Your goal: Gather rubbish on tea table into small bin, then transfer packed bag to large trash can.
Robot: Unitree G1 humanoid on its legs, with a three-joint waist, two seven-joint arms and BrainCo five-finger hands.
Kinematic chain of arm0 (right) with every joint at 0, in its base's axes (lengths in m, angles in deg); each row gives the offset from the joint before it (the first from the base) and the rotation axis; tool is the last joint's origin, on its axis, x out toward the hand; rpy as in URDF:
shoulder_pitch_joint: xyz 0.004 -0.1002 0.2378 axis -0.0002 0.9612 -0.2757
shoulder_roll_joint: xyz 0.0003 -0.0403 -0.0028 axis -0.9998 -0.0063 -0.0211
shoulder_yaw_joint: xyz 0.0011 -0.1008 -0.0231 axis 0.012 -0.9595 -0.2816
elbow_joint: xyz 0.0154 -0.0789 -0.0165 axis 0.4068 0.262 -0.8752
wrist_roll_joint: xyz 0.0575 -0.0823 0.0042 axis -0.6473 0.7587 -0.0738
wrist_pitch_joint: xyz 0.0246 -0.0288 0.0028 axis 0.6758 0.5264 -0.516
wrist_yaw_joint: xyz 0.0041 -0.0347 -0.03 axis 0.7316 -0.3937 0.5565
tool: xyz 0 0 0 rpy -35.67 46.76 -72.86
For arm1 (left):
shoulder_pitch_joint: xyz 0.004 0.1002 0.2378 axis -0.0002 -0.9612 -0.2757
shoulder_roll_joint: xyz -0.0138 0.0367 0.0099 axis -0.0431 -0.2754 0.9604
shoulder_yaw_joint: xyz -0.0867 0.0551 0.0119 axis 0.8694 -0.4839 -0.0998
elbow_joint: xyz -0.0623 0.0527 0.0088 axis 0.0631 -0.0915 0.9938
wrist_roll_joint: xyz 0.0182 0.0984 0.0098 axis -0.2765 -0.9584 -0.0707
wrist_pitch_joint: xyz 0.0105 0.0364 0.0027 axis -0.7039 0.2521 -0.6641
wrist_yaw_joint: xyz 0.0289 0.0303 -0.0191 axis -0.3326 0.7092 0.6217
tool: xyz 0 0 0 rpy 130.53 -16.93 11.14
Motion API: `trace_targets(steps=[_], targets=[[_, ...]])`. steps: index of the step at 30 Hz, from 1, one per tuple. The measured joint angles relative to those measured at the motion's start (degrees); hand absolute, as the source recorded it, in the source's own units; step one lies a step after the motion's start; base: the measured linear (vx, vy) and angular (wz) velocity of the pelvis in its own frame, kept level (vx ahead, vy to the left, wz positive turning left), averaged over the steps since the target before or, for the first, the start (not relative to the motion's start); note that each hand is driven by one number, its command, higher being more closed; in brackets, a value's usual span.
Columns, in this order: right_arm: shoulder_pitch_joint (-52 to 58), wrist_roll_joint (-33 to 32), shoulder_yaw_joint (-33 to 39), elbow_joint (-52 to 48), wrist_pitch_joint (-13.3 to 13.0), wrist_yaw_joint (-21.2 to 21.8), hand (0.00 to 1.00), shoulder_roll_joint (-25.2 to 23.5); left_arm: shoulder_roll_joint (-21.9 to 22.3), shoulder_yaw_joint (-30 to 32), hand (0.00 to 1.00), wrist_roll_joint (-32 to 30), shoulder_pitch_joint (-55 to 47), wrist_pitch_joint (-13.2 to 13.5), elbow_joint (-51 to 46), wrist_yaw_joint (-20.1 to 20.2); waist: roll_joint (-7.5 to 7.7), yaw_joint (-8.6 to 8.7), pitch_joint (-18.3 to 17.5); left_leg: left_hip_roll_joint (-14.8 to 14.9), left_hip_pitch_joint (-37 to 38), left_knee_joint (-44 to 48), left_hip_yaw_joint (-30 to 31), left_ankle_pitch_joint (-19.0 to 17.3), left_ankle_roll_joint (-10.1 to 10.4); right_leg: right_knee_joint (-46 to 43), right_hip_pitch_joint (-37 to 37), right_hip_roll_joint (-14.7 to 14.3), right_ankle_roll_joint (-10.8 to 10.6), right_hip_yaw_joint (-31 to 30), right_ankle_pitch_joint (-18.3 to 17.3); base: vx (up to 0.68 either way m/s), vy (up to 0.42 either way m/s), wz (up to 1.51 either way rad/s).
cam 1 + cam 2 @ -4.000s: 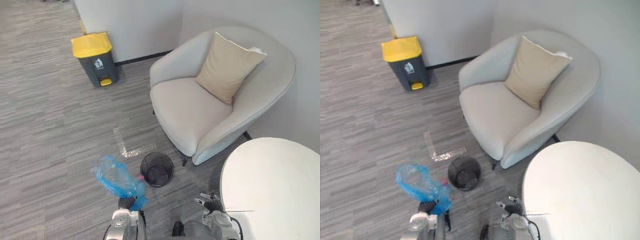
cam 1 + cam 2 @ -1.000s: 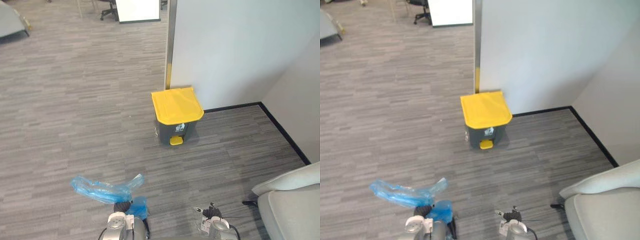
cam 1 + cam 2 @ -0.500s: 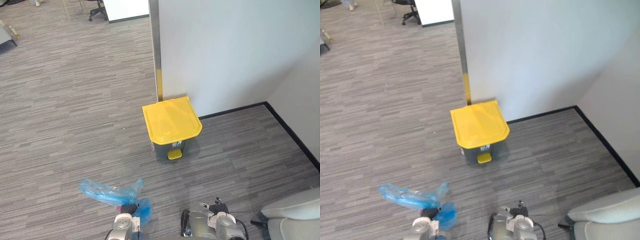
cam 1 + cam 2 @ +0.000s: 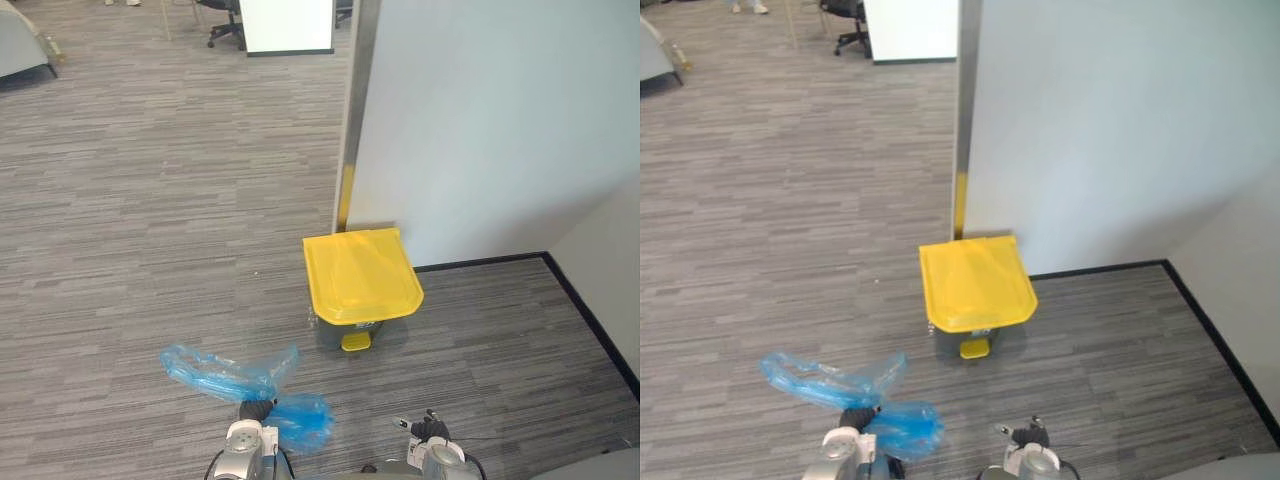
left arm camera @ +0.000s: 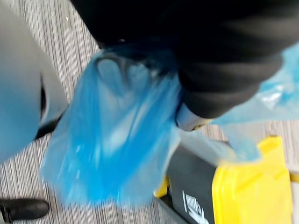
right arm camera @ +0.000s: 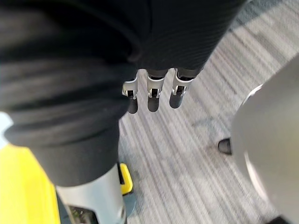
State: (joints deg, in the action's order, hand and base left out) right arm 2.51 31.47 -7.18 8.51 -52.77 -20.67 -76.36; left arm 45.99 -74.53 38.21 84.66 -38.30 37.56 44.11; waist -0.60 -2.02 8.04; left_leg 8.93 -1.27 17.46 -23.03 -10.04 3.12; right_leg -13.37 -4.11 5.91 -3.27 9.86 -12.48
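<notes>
Left wrist view: packed bag in carry, large can not yet opened.
The blue bag (image 5: 117,140) hangs bunched directly beneath the left hand (image 4: 255,411); that hand is clenched on it. The right hand (image 6: 153,91) is extended, relaxed and empty. Ahead of both hands, well apart from them, stands the large trash can (image 4: 330,335), yellow lid (image 4: 360,275) down, pedal (image 4: 355,342) facing the hands. Judged status: gathering and bag removal appear complete. Remaining steps are the approach, lid opening and bag deposit.
</notes>
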Motion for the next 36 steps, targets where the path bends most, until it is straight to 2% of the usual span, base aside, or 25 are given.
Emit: trace_targets(steps=[3,4,5,6,7,8,10,12,13,14,15,16,19,22,28,32,36], targets=[[-0.5,0.2,0.0,0.8,-0.1,0.1,0.00,0.2,-1.4,-0.1,1.00,-0.4,-0.2,0.0,1.1,0.0,0.51,-0.06,0.0,-2.6,2.5,-5.3,-1.6,1.8,-0.1,-2.3,1.7,1.5,-0.8,-2.0,-0.5,0.01,0.042,-0.31],[-0.7,0.5,-0.2,0.8,0.0,0.1,0.00,0.2,-1.5,-0.2,1.00,-0.4,-0.2,0.0,1.8,0.0,0.73,-0.09,0.2,-3.3,2.7,-6.1,-2.2,1.8,-0.2,-5.9,4.0,2.3,-1.7,-2.9,-1.1,-0.01,0.025,-0.25],[-0.8,0.6,-0.2,0.7,0.0,0.2,0.00,0.7,-1.8,-0.2,1.00,-0.4,0.0,0.0,2.1,0.0,1.15,-0.05,0.5,-3.7,3.3,-6.8,-2.6,1.3,-0.8,-13.0,7.4,3.0,-1.8,-4.1,-1.1,-0.03,0.034,-0.21],[-0.8,0.6,-0.2,0.5,0.0,0.1,0.00,0.8,-1.9,-0.4,1.00,-0.4,0.0,0.0,2.0,0.0,1.16,0.04,0.6,-3.7,3.6,-7.0,-2.6,1.0,-1.1,-16.0,8.6,3.2,-1.9,-4.4,-1.1,-0.04,0.027,0.02],[-0.8,0.7,-0.2,0.0,-0.1,0.1,0.00,0.7,-2.1,-0.8,1.00,-0.4,0.0,0.1,1.9,0.0,2.04,0.40,1.2,-4.5,5.1,-6.8,-1.7,-0.1,-1.0,-25.1,11.4,4.9,-3.3,-4.6,-0.2,-0.03,0.016,0.30],[-0.7,0.8,-0.3,-1.2,-0.1,0.2,0.00,0.6,-2.6,-0.7,1.00,-0.4,0.3,0.1,1.9,-0.1,2.38,1.02,1.9,-4.5,6.6,-6.3,-0.7,-1.0,-1.0,-32.3,14.6,5.5,-2.4,-5.1,0.7,0.02,0.003,0.41],[0.0,0.9,-0.7,-1.5,-0.1,0.1,0.00,0.5,-2.8,-0.1,1.00,-0.4,0.3,0.1,1.9,-0.1,3.23,1.17,1.7,-4.3,7.6,-6.3,0.2,-1.6,-1.0,-30.4,15.9,5.0,-1.1,-5.0,-2.4,0.04,0.006,0.31],[-0.1,0.9,-0.8,-1.5,-0.1,0.2,0.00,0.5,-2.8,-0.1,1.00,-0.4,0.3,0.1,1.9,-0.1,3.53,1.35,1.5,-4.3,7.5,-6.2,1.0,-1.7,-1.0,-24.9,17.6,3.9,-0.4,-5.0,-2.3,0.09,-0.047,0.30],[0.1,0.9,-0.8,-1.4,-0.1,0.1,0.00,0.4,-2.9,-0.1,1.00,-0.4,0.2,0.1,2.0,-0.1,3.87,1.67,1.3,-4.5,7.3,-5.2,2.1,-2.4,-0.4,-17.7,17.9,2.1,0.5,-6.0,0.3,0.14,-0.076,0.37],[0.4,0.9,-0.8,-1.3,-0.1,0.1,0.00,0.3,-3.0,-0.1,1.00,-0.4,0.2,0.1,2.0,-0.1,4.10,1.68,1.2,-4.6,7.1,-4.7,2.4,-2.8,-0.1,-15.0,17.8,1.8,0.9,-6.5,2.1,0.27,-0.125,0.37],[0.6,0.8,-0.6,-1.1,-0.2,0.3,0.00,0.6,-2.2,0.2,1.00,-0.6,1.1,0.0,2.9,0.0,3.78,1.79,1.1,-4.1,6.6,-2.3,3.9,-4.1,1.1,-13.0,16.0,0.9,1.8,-6.9,4.2,0.26,-0.079,0.21],[1.0,0.9,-0.2,-0.9,-0.1,0.3,0.00,1.3,-1.2,0.2,1.00,-0.8,1.0,0.1,3.1,0.0,2.24,1.54,0.2,-2.9,6.5,-2.2,4.0,-4.2,1.6,-11.8,15.3,-0.1,2.0,-6.0,3.9,0.31,-0.093,0.18],[1.0,0.9,-0.2,-0.7,-0.1,0.3,0.00,1.8,1.3,0.2,1.00,-1.5,1.2,0.1,3.3,0.1,1.12,1.65,-0.3,-1.5,6.8,-3.2,4.9,-4.3,2.1,-9.9,14.4,-1.7,2.2,-4.8,3.7,0.21,-0.046,0.10],[1.2,0.9,-0.2,-0.1,0.0,0.3,0.00,1.6,2.4,0.1,1.00,-1.5,1.2,0.1,3.7,1.1,1.40,1.67,-0.4,-0.4,9.1,-5.1,5.0,-4.3,2.1,-7.0,11.1,-3.0,2.3,-4.1,3.8,0.15,-0.026,0.02],[1.4,0.8,-0.1,0.8,-0.1,0.3,0.00,1.8,2.5,0.2,1.00,-1.6,1.4,0.1,3.8,1.1,1.41,1.68,-0.7,-0.7,9.3,-5.8,5.1,-4.3,2.1,-2.7,9.8,-3.0,1.5,-4.7,5.9,0.04,0.049,-0.04],[1.9,0.8,1.5,0.8,-0.2,0.3,0.00,1.8,2.1,0.2,1.00,-1.6,0.7,0.0,3.9,1.0,0.60,1.66,-1.4,-1.4,9.4,-6.6,5.1,-4.2,2.1,1.0,8.0,-3.0,0.6,-5.2,7.9,-0.02,0.056,-0.01],[2.2,0.8,2.0,0.8,-0.2,0.3,0.00,2.0,1.5,0.2,1.00,-1.6,0.4,0.0,3.9,1.0,0.13,1.67,-1.7,-1.8,9.4,-6.9,4.9,-4.1,1.9,1.6,8.0,-2.9,0.4,-5.5,8.6,-0.04,0.027,-0.05]])
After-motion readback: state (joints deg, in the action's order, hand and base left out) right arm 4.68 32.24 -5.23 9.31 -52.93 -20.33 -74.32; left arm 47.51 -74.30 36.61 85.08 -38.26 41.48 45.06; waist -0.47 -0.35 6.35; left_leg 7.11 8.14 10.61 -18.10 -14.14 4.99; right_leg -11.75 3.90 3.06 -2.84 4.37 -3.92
